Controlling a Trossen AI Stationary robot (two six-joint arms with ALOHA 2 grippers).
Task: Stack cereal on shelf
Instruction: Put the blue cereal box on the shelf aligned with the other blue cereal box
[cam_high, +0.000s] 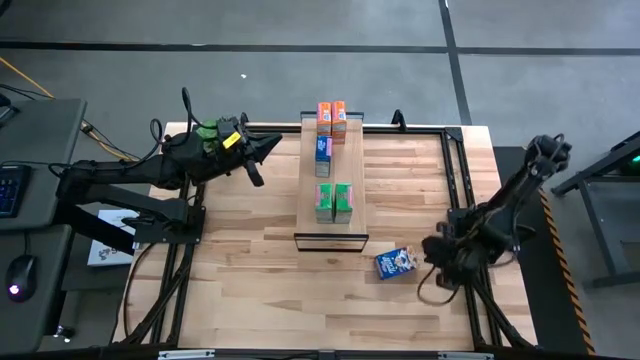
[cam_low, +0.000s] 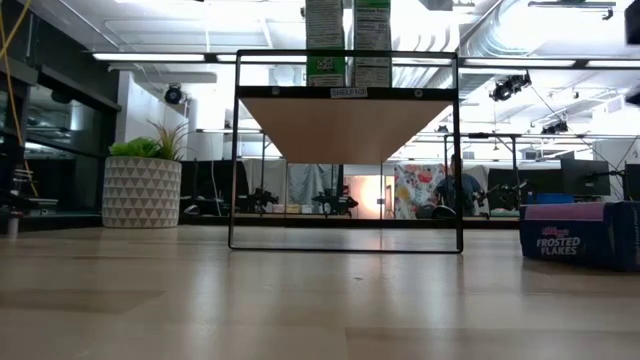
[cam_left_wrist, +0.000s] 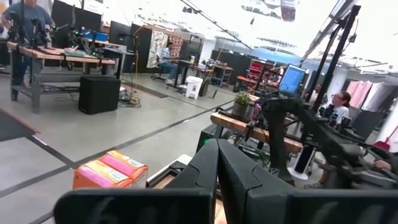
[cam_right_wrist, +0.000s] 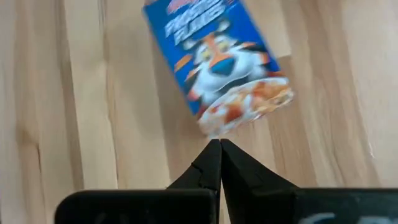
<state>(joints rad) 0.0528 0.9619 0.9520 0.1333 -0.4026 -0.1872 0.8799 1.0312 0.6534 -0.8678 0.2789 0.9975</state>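
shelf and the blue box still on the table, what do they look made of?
Shelf: light wood plank, matte with visible grain, on a thin black frame, likely metal.
Blue box: apparently printed cardboard, slightly glossy; folded edges and cereal artwork show in the right wrist view.

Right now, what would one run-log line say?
left gripper: shut, empty | right gripper: shut, empty, beside flat blue cardboard cereal box | light-wood shelf: five boxes

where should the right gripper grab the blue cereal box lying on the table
The blue cereal box lies flat, face up, on the tabletop, slightly askew. Probably best from straight above, closing across its two long edges near the middle: the narrow width suits the jaws. The right gripper is shut just off one short end, so it must open first.
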